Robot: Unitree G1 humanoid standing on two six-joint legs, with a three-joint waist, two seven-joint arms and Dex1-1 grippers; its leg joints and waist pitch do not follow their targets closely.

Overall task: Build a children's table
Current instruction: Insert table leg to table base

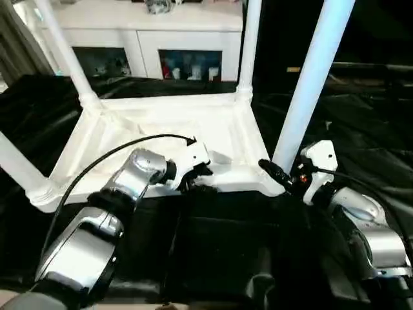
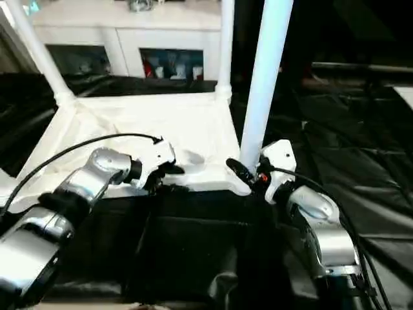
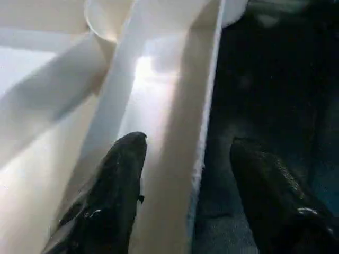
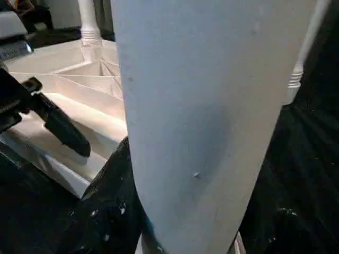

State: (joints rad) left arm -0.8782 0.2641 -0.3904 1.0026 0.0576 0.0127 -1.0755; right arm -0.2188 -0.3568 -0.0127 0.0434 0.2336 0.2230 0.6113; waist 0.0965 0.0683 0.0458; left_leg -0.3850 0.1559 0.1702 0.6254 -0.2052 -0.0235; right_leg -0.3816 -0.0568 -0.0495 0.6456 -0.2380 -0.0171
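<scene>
The children's table lies upside down, its white tabletop resting on black cloth with white legs standing up from the corners. My left gripper is at the tabletop's near rim. Its fingers straddle that rim, one inside and one outside, and the outer one stands apart from the plastic. My right gripper is at the base of the near right leg. It is shut beside the leg, with one black finger pressed against its side.
A white cabinet with glass doors stands behind the table. Black cloth covers the floor around and in front. The far legs and the near left leg rise steeply beside my arms.
</scene>
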